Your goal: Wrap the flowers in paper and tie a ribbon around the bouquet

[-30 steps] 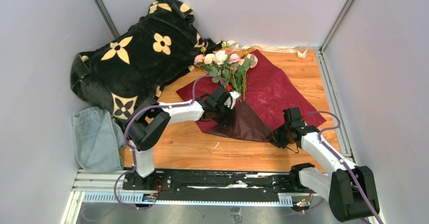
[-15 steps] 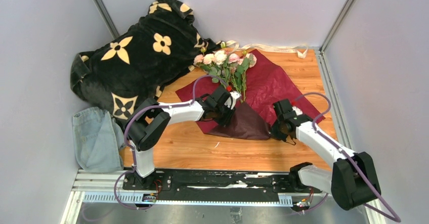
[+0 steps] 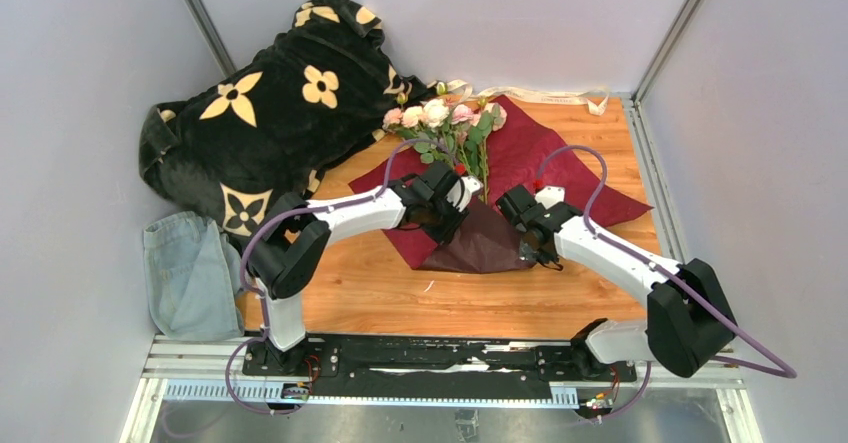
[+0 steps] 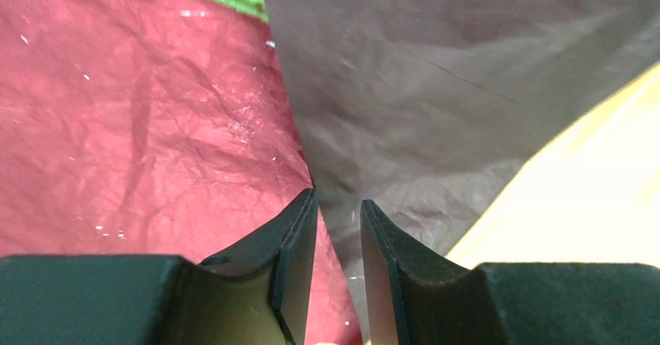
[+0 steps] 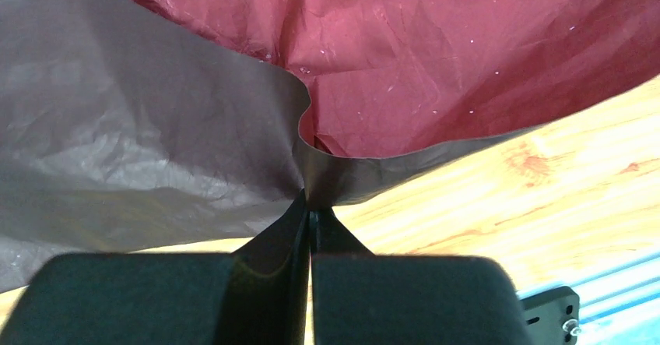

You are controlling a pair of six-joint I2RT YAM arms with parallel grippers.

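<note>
Denim cloth: one, blue (image 3: 190, 273), crumpled off the table's (image 3: 370, 288) near-left corner; out of my way.
Blanket: one, black with cream flower prints (image 3: 270, 113), heaped over the far-left corner.
Left gripper: (image 4: 339, 205) low over the paper beside the stem ends. The jaws are parted by a narrow slit, and I see nothing between them.
Flowers: one bunch (image 3: 440, 118) lying on the paper, heads toward the far edge and stems pointing at me. The heads are too tightly packed to count.
Right gripper: (image 5: 311, 209) closed flat, pinching the edge of the folded-over flap.
Paper: one maroon sheet (image 3: 520, 148) spread mid-table, its near part turned up to show the dull underside.
Ribbon: one cream strip (image 3: 545, 95) along the far edge, running toward the far-right corner, untouched.
Risk, tearing: the sheet looks thin. If I pull the flap while my left arm pins it, I expect a rip at the pinch.
Risk, shifting: dragging the flap across could roll the stems off-centre and loosen the cone.
Risk, slipping: only a sliver of edge is gripped, so it may pull free.
Count: two grippers, one of everything else.
</note>
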